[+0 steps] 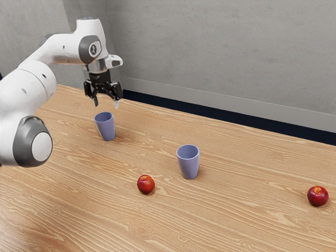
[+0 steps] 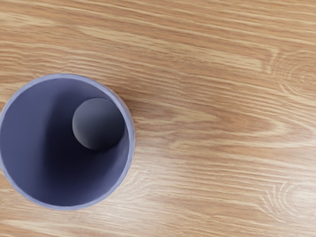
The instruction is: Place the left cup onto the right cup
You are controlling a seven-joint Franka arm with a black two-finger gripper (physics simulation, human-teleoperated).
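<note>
The gripper (image 1: 105,102) is hovering just above the left cup (image 1: 105,126), its two black fingers spread apart and holding nothing, with open air showing between the fingertips and the cup's rim. The white arm (image 1: 31,89) is reaching in from the exterior view's left, with the hand pointing straight down.

The left cup, a blue-grey tumbler, is standing upright on the wooden table (image 1: 236,173), mouth up. In the wrist view the camera is looking down into this cup (image 2: 39,148), showing its round rim and dark bottom, with bare wood grain (image 2: 222,123) lying all around it.

The right cup (image 1: 188,161), of the same colour and also upright, is standing well apart from the left cup, toward the exterior view's right and nearer the camera. The stretch of table between the two cups is showing only bare wood.

A red apple (image 1: 146,184) is lying nearer the camera than the left cup, just beside the right cup and not touching it. A second red apple (image 1: 317,196) is resting far from the left cup, at the exterior view's right edge. Behind the left cup a grey wall (image 1: 226,47) is rising beyond the table's far edge.
</note>
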